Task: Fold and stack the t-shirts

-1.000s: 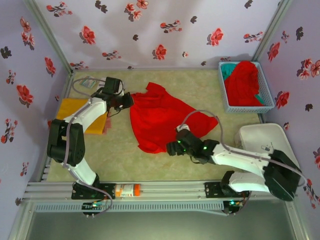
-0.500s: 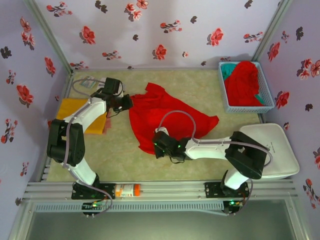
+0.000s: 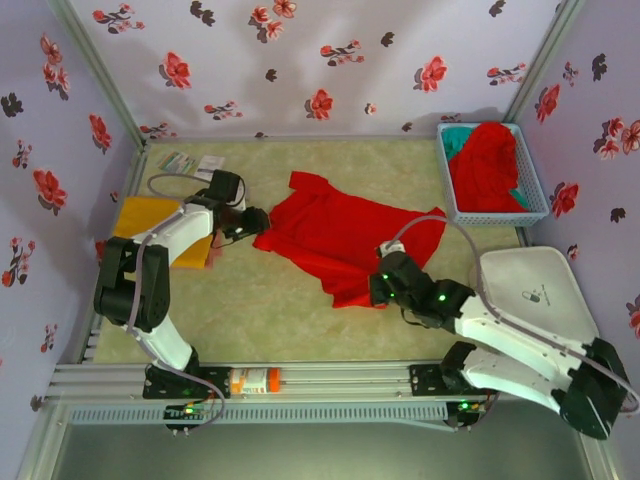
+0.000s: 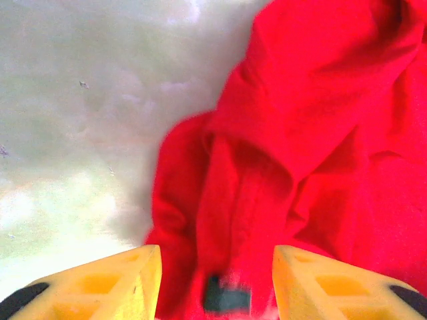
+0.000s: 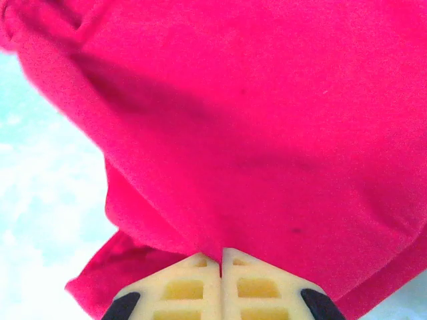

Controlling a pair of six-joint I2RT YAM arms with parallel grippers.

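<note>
red t-shirt lay between both arms: right gripper pinched tight on its hem, left gripper spread wide, seemingly loose, around its corner.

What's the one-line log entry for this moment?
left claw: open over red t-shirt | right claw: shut on its near edge | blue basket: shirts inside

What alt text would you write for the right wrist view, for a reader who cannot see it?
The right tool, shut at the bottom centre, pinches a fold of a bright red t-shirt. The cloth spreads across most of the picture, and the pale table shows at the left.
</note>
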